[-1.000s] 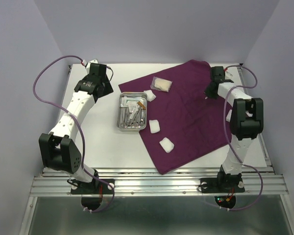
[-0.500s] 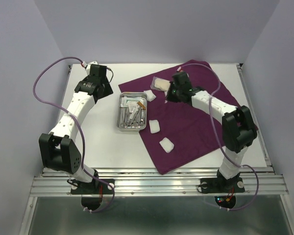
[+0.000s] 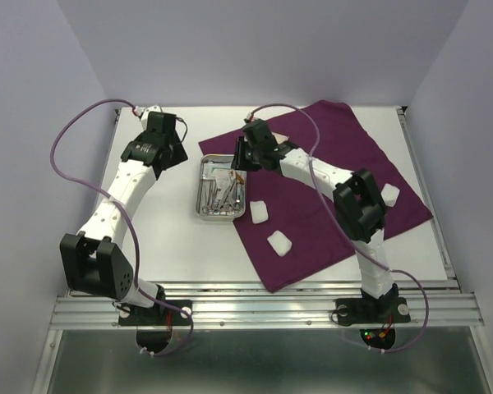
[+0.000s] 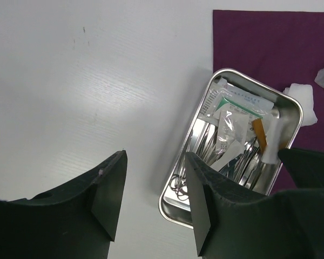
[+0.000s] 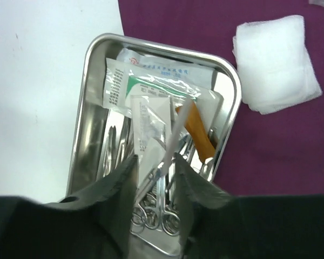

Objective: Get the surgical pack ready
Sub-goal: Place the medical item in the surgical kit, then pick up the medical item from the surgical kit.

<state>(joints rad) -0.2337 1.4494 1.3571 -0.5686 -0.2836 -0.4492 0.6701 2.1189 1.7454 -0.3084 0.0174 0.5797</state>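
Above the tray (image 5: 81, 124) at frame centre, right gripper (image 5: 155, 162) sits slightly parted about a flimsy, slippery packet (image 5: 177, 132), best pinched by its edge; left gripper (image 4: 154, 159) is spread and empty.

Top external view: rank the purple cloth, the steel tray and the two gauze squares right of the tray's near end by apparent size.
Largest to smallest:
1. purple cloth
2. steel tray
3. gauze square by the tray and gauze square nearer the bases: these look alike, so they are not ranked.
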